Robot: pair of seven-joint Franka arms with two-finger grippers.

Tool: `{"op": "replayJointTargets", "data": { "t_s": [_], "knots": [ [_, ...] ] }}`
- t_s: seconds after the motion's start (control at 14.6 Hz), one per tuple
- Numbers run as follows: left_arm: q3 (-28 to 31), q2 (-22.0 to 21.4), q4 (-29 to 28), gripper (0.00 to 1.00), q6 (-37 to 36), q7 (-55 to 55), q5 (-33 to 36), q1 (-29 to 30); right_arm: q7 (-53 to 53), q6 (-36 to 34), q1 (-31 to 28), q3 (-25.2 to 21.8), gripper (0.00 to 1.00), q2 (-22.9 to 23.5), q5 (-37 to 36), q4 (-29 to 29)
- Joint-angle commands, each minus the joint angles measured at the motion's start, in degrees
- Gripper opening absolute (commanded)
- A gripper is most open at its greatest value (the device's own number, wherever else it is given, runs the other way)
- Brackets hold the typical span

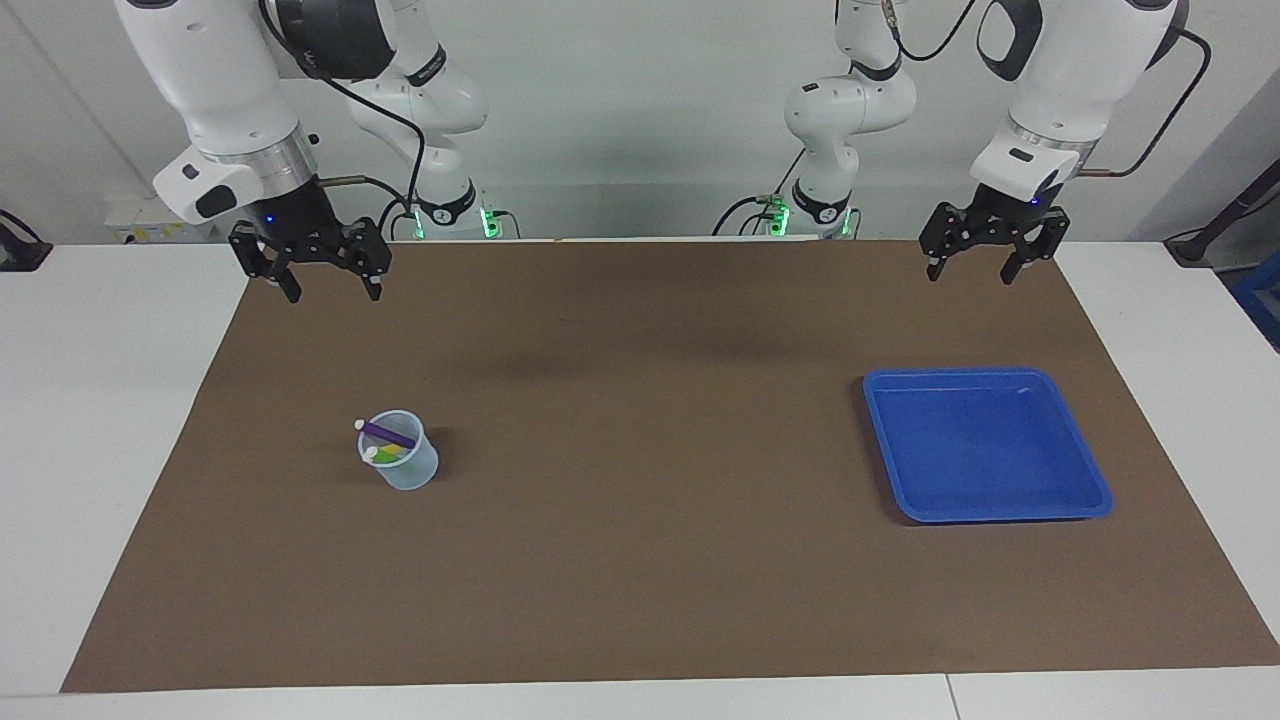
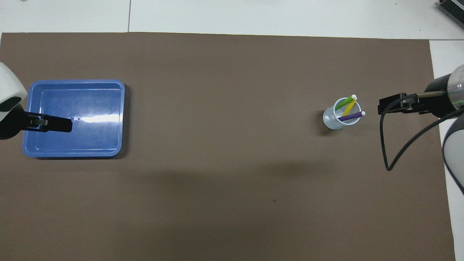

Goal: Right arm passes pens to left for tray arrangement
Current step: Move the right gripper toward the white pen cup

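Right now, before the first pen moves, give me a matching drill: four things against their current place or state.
Things:
1. purple pen
2. blue tray
3. right gripper
4. left gripper

States:
A. holds nothing, toward the left arm's end of the table
B. open, raised above the mat's edge at the right arm's end
C. leaning in the translucent cup
D. open, raised, robot side of the tray

Pairs: 1-C, 2-A, 3-B, 4-D

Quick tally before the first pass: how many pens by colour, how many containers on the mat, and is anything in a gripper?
Green pen: 1, in the cup
Yellow pen: 1, in the cup
Purple pen: 1, in the cup
Cup: 1
Tray: 1, no pens in it
Held by left gripper or right gripper: 0, both open
Total: 5 things
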Motion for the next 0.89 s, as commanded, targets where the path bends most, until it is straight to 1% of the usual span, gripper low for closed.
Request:
{"op": "replayJointTargets", "data": {
  "t_s": [0.0, 0.27, 0.34, 0.41, 0.48, 0.55, 0.62, 0.68, 0.75, 0.82],
  "knots": [
    [0.08, -1.44, -1.56, 1.00, 0.96, -0.21, 0.77, 0.13, -2.47, 7.27, -0.62, 0.34, 1.00, -4.64, 0.66, -9.41],
    [0.08, -1.44, -1.56, 1.00, 0.96, -0.21, 0.77, 0.04, -4.33, 10.71, -0.89, 0.34, 1.00, -5.79, 0.84, -13.29],
    [0.08, -1.44, -1.65, 1.00, 1.05, -0.21, 0.77, -0.04, -5.72, 11.50, -1.15, 0.25, 1.00, -5.61, 1.19, -13.56],
    [0.08, -1.44, -1.65, 1.00, 1.05, -0.21, 0.77, 0.04, -10.44, 13.42, -2.28, -0.01, 0.99, -5.00, 3.45, -13.74],
    [0.08, -1.44, -1.65, 1.00, 0.96, -0.21, 0.77, 0.04, -16.75, 14.22, -5.34, -0.10, 0.94, -3.86, 6.78, -13.74],
    [0.08, -1.44, -1.65, 1.00, 0.96, -0.21, 0.77, 0.04, -22.03, 13.88, -8.07, -0.01, 0.92, -2.90, 9.60, -13.82],
    [0.08, -1.44, -1.65, 1.00, 0.96, -0.21, 0.68, 0.04, -23.22, 13.71, -9.14, -0.10, 0.88, -2.54, 11.28, -14.09],
    [0.08, -1.44, -1.65, 1.00, 0.87, -0.21, 0.77, 0.04, -22.62, 13.62, -9.24, -0.10, 0.85, -2.36, 11.73, -14.26],
    [0.08, -1.44, -1.56, 1.00, 0.79, -0.21, 0.77, 0.13, -22.18, 13.53, -9.15, -0.10, 0.83, -2.36, 11.91, -14.26],
    [0.08, -1.44, -1.56, 1.00, 0.61, -0.21, 0.77, 0.13, -21.56, 13.62, -8.80, -0.10, 0.79, -2.18, 13.22, -14.35]
  ]
}}
